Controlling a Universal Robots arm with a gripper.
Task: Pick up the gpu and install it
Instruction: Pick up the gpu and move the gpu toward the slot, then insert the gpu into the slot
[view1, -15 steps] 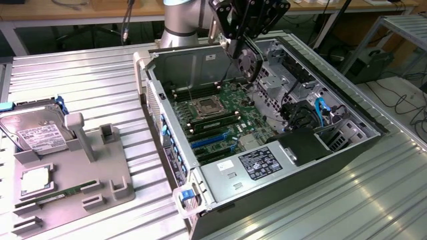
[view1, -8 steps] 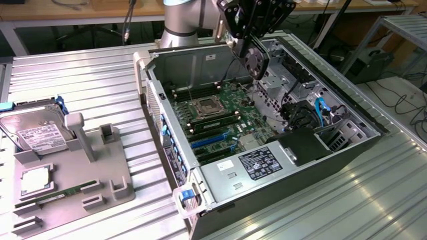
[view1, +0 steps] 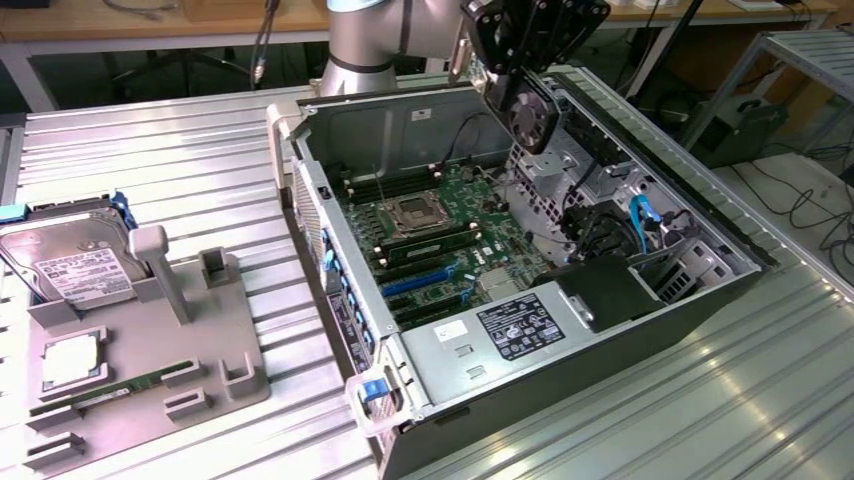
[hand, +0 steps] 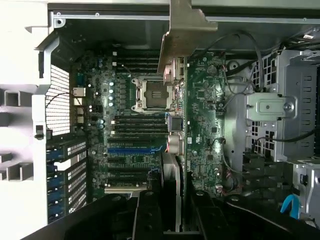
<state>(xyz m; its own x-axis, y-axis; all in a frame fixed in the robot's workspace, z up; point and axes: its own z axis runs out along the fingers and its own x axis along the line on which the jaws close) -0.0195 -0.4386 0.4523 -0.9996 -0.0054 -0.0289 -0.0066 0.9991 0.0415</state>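
The gpu (view1: 530, 112), a green card with a round black fan, hangs on edge above the open computer case (view1: 707, 215), over the far right part of it in the exterior view. My gripper (view1: 521, 62) is shut on its upper part. In the wrist view the gpu (hand: 176, 125) appears edge-on, its silver end bracket (hand: 182, 30) pointing away, and my black fingers (hand: 150, 220) clamp it from both sides. Below it lies the motherboard (hand: 130, 125) with its blue and black expansion slots (hand: 132, 149). The card is clear of the board.
A grey fixture tray (view1: 200, 360) at the exterior view's left holds a silver hard drive (view1: 67, 265), a processor (view1: 67, 362) and a memory stick (view1: 120, 392). Inside the case are a drive cage (hand: 272, 110), cables (view1: 638, 225) and a power supply (view1: 514, 330).
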